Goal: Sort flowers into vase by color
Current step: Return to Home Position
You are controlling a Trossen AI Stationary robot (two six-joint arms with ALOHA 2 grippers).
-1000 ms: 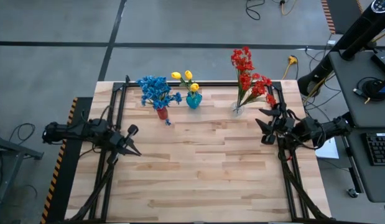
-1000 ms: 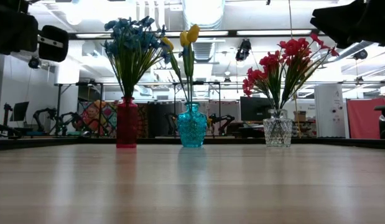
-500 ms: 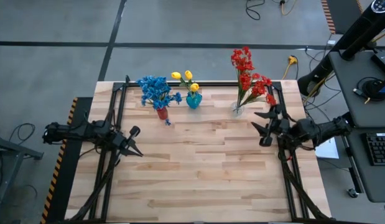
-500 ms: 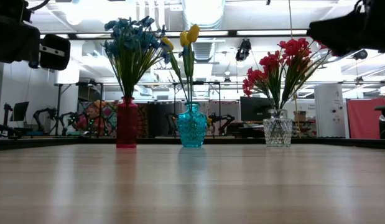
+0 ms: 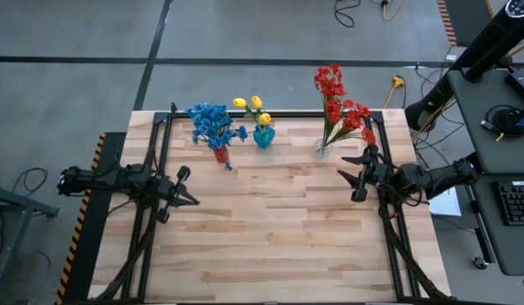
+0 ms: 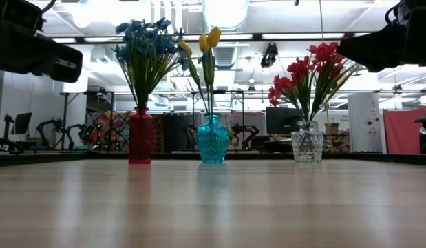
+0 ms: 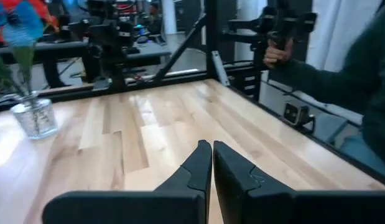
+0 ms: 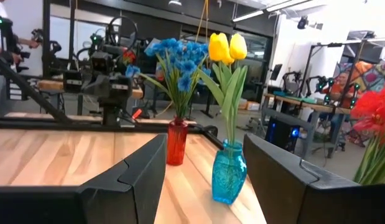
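Three vases stand in a row near the table's far edge. A red vase (image 5: 221,154) holds the blue flowers (image 5: 214,124). A teal vase (image 5: 263,136) holds the yellow flowers (image 5: 252,103). A clear glass vase (image 5: 322,149) holds the red flowers (image 5: 336,100). My left gripper (image 5: 195,202) hovers at the table's left side, shut and empty, pointing level toward the right. My right gripper (image 5: 350,174) hovers at the right side, near the glass vase, open and empty, pointing left toward the teal vase (image 8: 229,172) and the red vase (image 8: 176,140).
Black frame rails (image 5: 157,161) run along the table's left and right sides. Bare wood (image 5: 270,229) fills the middle and near part of the table. In the left wrist view a person's hand (image 7: 277,53) and sleeve show beyond the table's right edge.
Both grippers have sunk a little above the table and tipped down toward level, each staying at its own side. The vases and flowers have stayed where they were.
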